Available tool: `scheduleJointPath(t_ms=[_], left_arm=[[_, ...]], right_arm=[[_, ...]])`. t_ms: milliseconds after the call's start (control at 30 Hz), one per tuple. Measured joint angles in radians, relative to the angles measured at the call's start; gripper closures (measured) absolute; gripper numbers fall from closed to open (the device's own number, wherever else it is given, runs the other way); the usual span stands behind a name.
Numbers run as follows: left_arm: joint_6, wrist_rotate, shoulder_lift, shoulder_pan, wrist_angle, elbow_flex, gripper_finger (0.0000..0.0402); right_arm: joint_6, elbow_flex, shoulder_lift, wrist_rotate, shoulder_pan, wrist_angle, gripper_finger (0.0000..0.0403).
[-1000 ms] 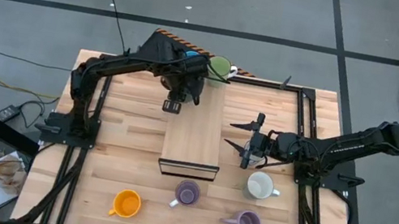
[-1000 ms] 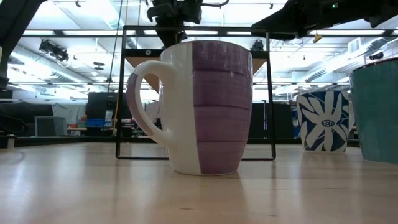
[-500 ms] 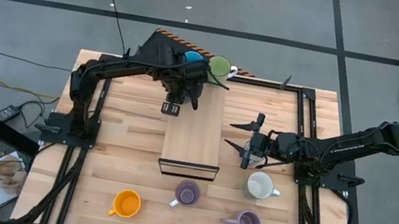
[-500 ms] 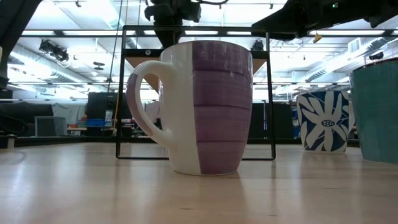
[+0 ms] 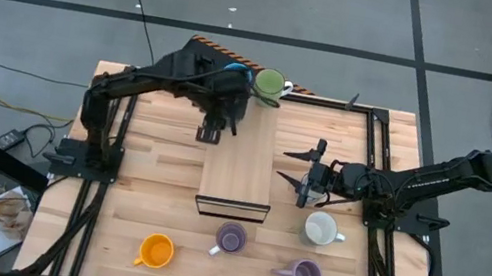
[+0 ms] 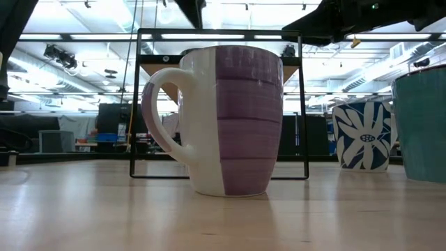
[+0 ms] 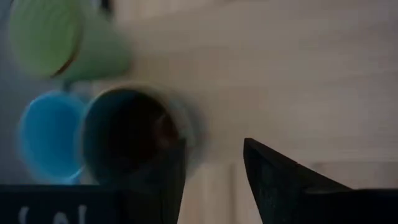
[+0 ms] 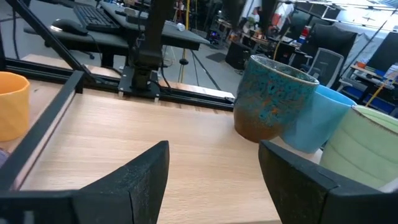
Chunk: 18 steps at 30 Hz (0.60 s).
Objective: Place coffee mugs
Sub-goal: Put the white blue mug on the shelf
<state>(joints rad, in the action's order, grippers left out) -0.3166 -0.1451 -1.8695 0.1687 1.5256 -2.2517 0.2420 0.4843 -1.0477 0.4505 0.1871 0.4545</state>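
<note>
Item: white mug (image 5: 319, 229), lower right of frame, on worktop (image 5: 149, 172). I judged it rigid, glazed, slippery, chip-prone; best pinched across rim. Right gripper (image 5: 306, 178) open just above it; left gripper (image 5: 210, 133) open, upper centre.

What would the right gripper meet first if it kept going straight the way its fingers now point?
Probably the dark brown mug. The open right gripper points across the bare wooden board toward it, with the blue mug and green mug beside it. Depth is hard to judge, so it could pass just beside the mug.
</note>
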Motion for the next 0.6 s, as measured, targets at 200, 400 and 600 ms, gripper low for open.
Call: scheduleJointPath(t_ms=[200, 400, 600], left_arm=[[0.061, 0.097, 0.002, -0.11, 0.006, 0.001, 0.025], [0.123, 0.093, 0.002, -0.209, 0.012, 0.001, 0.0257], [0.154, 0.035, 0.003, -0.292, 0.003, 0.014, 0.0258]], right_arm=[[0.0, 0.0, 0.0, 0.006, 0.0, 0.0, 0.0149], [-0.007, 0.0, 0.0, 0.023, 0.0, -0.027, 0.0149], [-0.024, 0.0, 0.0, 0.031, 0.0, -0.063, 0.0158]])
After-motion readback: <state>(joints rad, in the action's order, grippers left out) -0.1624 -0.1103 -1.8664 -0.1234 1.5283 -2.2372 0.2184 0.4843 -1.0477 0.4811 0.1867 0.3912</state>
